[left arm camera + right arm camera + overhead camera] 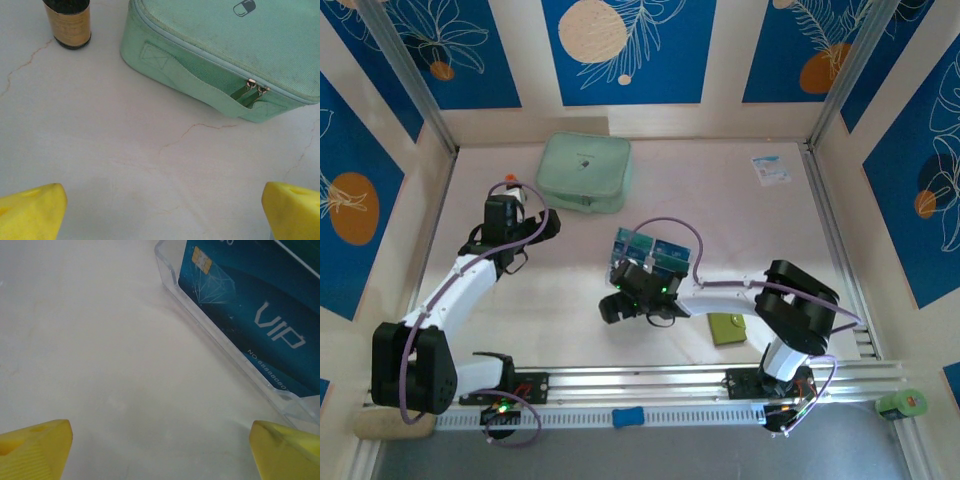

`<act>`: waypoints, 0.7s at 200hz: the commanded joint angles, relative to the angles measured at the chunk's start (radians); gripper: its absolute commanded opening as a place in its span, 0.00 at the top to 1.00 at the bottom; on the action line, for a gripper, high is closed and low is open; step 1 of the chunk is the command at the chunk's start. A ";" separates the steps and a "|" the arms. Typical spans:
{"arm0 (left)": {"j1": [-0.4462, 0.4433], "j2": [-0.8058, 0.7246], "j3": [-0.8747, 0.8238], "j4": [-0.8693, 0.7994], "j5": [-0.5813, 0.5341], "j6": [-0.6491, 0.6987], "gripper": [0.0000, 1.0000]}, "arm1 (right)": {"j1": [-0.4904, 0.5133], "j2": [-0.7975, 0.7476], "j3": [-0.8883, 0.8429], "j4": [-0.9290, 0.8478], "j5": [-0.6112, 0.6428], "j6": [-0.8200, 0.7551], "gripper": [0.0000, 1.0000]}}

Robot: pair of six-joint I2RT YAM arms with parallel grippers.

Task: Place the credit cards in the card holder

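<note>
While stretched leftward over the table (570, 310), elbow folded near the base: right gripper (160, 455) spread wide, holding nothing. Olive card holder (727, 328) just beside that arm, near front edge. Blue cards (240, 305) in clear tray (220, 352), just right of the jaws; bare surface ahead. Farther off, left gripper (160, 212) spread wide, empty, facing mint pouch (225, 50) and bottle (70, 25); bare gap between.
</note>
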 commanded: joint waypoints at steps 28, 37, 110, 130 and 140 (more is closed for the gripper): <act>-0.009 -0.038 0.009 -0.014 0.003 0.005 0.00 | -0.107 0.017 0.044 0.025 0.051 -0.017 0.08; -0.010 -0.042 0.007 -0.013 0.003 0.006 0.00 | -0.129 0.020 0.052 0.025 0.047 -0.025 0.08; -0.010 -0.061 0.001 -0.012 0.045 -0.005 0.00 | -0.293 0.096 0.138 0.015 -0.001 -0.099 0.08; -0.011 -0.067 -0.004 -0.010 0.059 -0.017 0.00 | -0.322 0.117 0.161 0.001 -0.003 -0.124 0.08; -0.011 -0.074 -0.009 -0.007 0.064 -0.022 0.00 | -0.339 0.127 0.172 -0.002 -0.011 -0.132 0.08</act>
